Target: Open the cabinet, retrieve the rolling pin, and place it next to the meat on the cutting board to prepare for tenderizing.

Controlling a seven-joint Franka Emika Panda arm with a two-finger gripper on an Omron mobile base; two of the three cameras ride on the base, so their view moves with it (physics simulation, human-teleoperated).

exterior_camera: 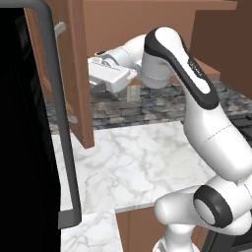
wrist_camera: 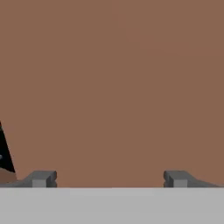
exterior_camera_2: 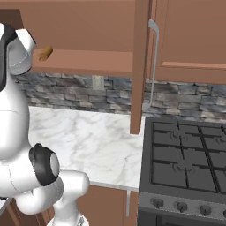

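A kitchen — brown wall cabinet [exterior_camera_2: 185, 39] above a white marble counter [exterior_camera_2: 88, 137], stone backsplash [exterior_camera_2: 66, 92] behind, black gas stove [exterior_camera_2: 190, 163] alongside.

So the brown wall cabinet [exterior_camera_2: 88, 26] has both doors [exterior_camera_2: 140, 66] swung out, the right one edge-on, its silver bar handle [exterior_camera_2: 152, 66] on the right side. A small tan thing [exterior_camera_2: 44, 53] pokes out at the cabinet's left, can't tell what. White marble counter [exterior_camera_2: 88, 137] below, stone backsplash [exterior_camera_2: 66, 90] with an outlet [exterior_camera_2: 98, 82], black gas stove [exterior_camera_2: 187, 167] at right.
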